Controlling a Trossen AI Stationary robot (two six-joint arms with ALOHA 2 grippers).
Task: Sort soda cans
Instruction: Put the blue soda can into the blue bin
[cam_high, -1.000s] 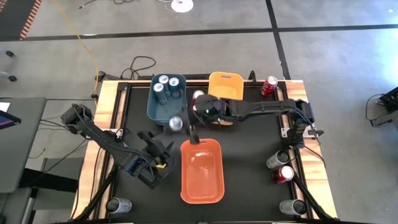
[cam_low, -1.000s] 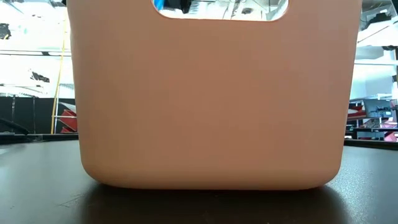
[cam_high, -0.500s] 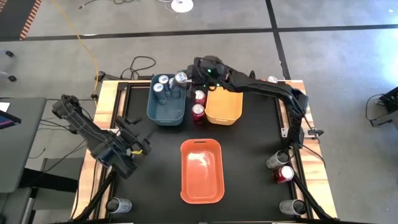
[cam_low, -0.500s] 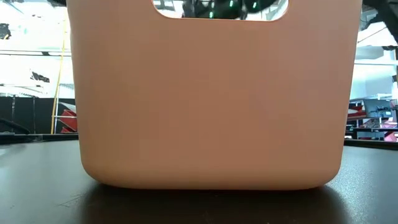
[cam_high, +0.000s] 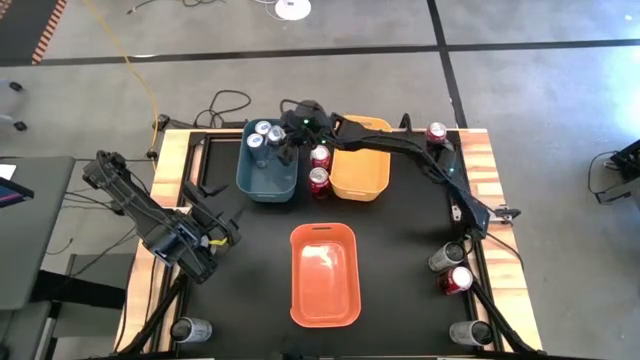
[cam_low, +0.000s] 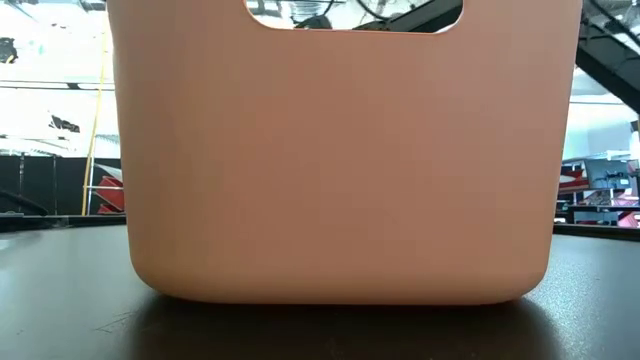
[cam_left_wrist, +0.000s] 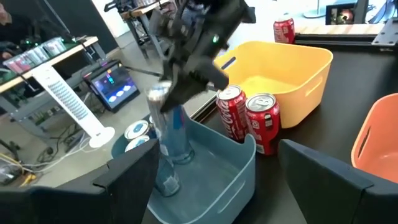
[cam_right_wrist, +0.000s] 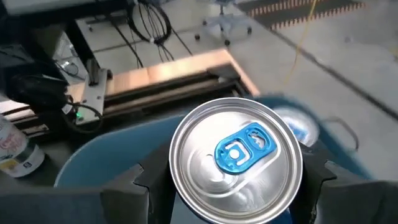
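My right gripper (cam_high: 291, 137) hangs over the blue bin (cam_high: 268, 170) at the far left and is shut on a blue soda can (cam_right_wrist: 236, 158) with a silver top. In the left wrist view this can (cam_left_wrist: 172, 134) reaches down into the bin. Other cans (cam_high: 262, 131) stand in the same bin. Two red cans (cam_high: 319, 167) stand on the table between the blue bin and the yellow bin (cam_high: 362, 172). My left gripper (cam_high: 214, 241) waits open near the table's left edge, holding nothing. My right gripper pinches the blue can's upper wall (cam_left_wrist: 166, 114) between its two fingers (cam_right_wrist: 127, 186), one on each side just under the top rim. The fingers come from the table's right, slanting down. The can stays nearly upright, its lower end inside the blue bin; whether it touches the floor I cannot tell.
An orange bin (cam_high: 325, 275) sits at the near middle and fills the low view (cam_low: 340, 170). More cans stand on the table near its edges: a red one (cam_high: 436, 133) at the far right, several (cam_high: 452, 268) at the near right, a silver one (cam_high: 190, 328) at the near left.
My right gripper has carried the can from the middle of the table, beside the orange bin's far end, toward the far left, then down over the blue bin. My left gripper has drawn back toward the table's left edge and risen, then kept still.
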